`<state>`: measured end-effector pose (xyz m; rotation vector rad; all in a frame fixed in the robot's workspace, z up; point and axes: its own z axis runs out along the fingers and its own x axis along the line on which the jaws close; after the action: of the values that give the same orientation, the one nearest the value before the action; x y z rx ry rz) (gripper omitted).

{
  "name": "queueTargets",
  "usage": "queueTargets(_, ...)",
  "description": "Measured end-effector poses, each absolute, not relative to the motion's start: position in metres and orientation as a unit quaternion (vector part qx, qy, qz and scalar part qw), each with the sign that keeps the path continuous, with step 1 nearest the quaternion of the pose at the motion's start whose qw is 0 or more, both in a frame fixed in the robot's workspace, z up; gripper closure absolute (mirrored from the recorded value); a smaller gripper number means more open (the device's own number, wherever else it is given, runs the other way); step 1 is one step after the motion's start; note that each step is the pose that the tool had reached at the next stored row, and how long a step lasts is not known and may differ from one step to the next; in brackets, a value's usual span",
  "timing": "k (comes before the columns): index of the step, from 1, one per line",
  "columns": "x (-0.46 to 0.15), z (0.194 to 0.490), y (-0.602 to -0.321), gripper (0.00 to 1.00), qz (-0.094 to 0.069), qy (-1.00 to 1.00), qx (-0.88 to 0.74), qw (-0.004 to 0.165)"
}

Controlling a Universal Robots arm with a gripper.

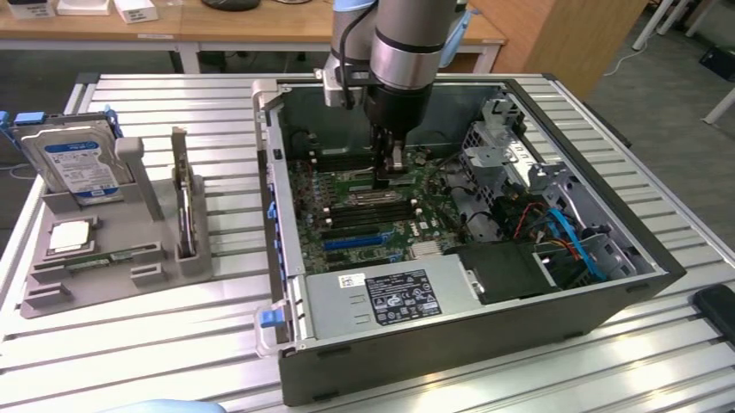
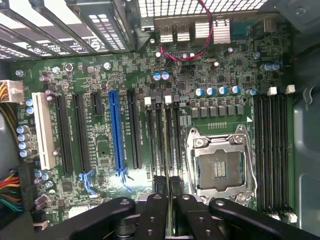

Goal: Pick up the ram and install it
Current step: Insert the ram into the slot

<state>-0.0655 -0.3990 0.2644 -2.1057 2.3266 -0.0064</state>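
A: State of gripper (image 1: pixel 391 175)?
B: Narrow, pinching thin green circuit-board ram stick (image 2: pixel 170 212) edge-on, lower centre of frame, over black memory slots (image 2: pixel 160 135).
A: Risk?
B: Prob. skew: edge lands between 2 slots, pressing bends it.

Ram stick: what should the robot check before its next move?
1. The ram pinched in the tool: ok.
2. The ram lined up along the memory slots: ok.
3. Those slots empty: ok.
4. The slots' latches open: cannot tell.
5. The ram turned the right way round: cannot tell.
6. The red cable away from the slots: ok.
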Motion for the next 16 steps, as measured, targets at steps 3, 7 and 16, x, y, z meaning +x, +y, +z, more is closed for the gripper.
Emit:
queueTargets(3, -0.0655, 0.2641, -0.3990, 0.87, 0.006, 0.741, -0.671, -0.007)
queueTargets(7, -0.0656, 0.2630, -0.3990, 0.87, 0.009, 0.741, -0.671, -0.010)
queueTargets(16, -0.0601, 0.2597, -0.3990, 0.87, 0.008, 0.741, -0.671, -0.010)
